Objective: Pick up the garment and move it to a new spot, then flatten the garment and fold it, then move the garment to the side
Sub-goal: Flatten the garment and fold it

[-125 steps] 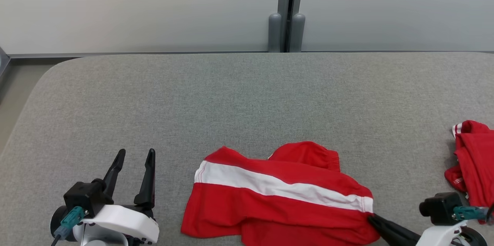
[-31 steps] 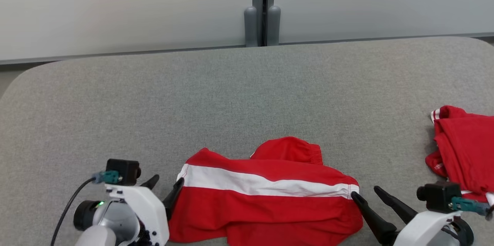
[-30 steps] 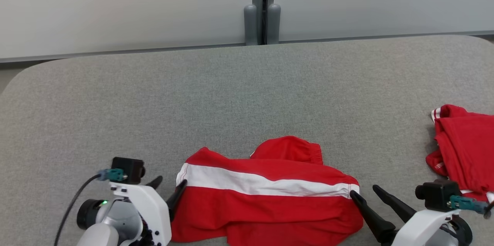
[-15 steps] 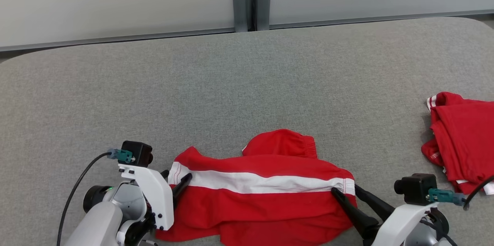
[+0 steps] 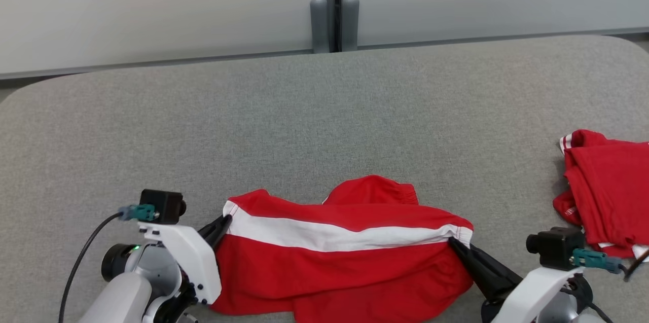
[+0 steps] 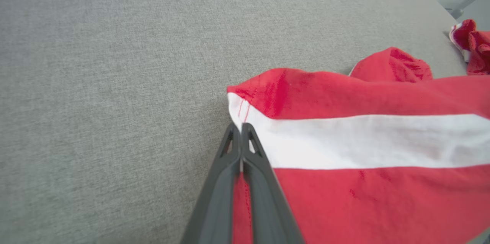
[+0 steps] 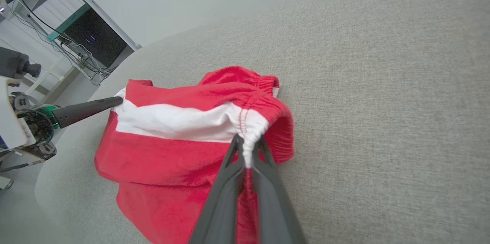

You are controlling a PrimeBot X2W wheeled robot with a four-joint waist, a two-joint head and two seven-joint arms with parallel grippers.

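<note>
The garment [image 5: 345, 257] is a pair of red shorts with a white stripe, lying rumpled at the near edge of the grey padded table [image 5: 304, 120]. My left gripper [image 5: 225, 221] is shut on its left hem at the white stripe, seen up close in the left wrist view as the left gripper [image 6: 240, 129] pinching the garment [image 6: 363, 140]. My right gripper [image 5: 454, 243] is shut on the right end, at the gathered waistband. In the right wrist view the right gripper [image 7: 248, 142] clamps the garment [image 7: 183, 136], and the left gripper's fingers [image 7: 88, 108] reach in from the left.
A second red garment [image 5: 606, 191] lies bunched at the table's right edge, also at the upper right of the left wrist view as red cloth [image 6: 472, 43]. A grey post [image 5: 333, 6] and pale wall stand behind the table. Shelving and cables [image 7: 65, 29] stand beyond the table's left end.
Both grippers have closed on the ends of the garment, the left on the hem and the right on the waistband. The stripe now runs tauter between them. The head camera has shifted a little.
</note>
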